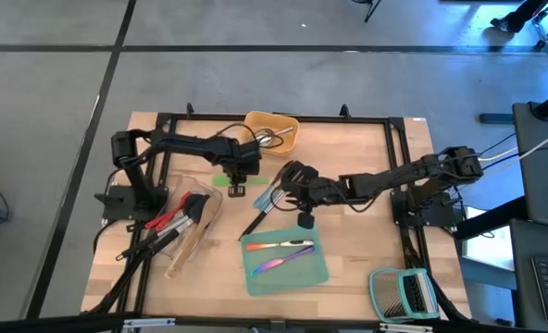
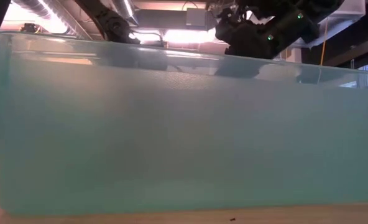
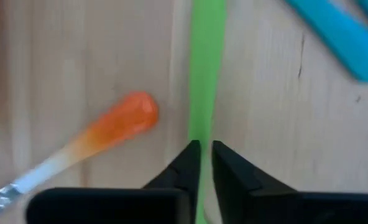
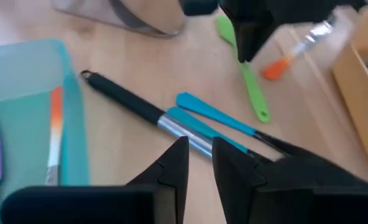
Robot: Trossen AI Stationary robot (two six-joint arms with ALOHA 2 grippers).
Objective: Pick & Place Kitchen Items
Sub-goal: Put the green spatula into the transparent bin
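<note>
Grey floor surrounds my wooden counter (image 1: pixel 357 166) in the high view. My left pincer (image 1: pixel 238 178) hangs over the green spatula (image 1: pixel 240 180) near the yellow tray (image 1: pixel 289 125), while my right pincer (image 1: pixel 288 190) sits just beside it, above the black and blue utensils (image 1: pixel 263 205). More utensils lie in the clear tray (image 1: pixel 209 199) and the teal tray (image 1: pixel 320 268).

From the low view, the teal tray's wall (image 2: pixel 171 137) fills nearly everything; my dark arms (image 2: pixel 258 28) and the ceiling show above its rim.

Through the left wrist view, the green spatula's handle (image 3: pixel 204 74) runs straight away from my left pincer (image 3: pixel 204 155), its long axis passing through the narrow gap between the fingers (image 3: pixel 185 165), which stand nearly pressed together around it; whether they pinch it I cannot tell. An orange-tipped utensil (image 3: pixel 119 124) lies just beside.

In the right wrist view, my right pincer (image 4: pixel 198 158) is slightly spread and holds nothing. The black, steel-collared handle (image 4: pixel 140 109) crosses slantwise just ahead of its fingers, with a blue spatula (image 4: pixel 215 115) alongside. I judge my left arm nearer the green one.
</note>
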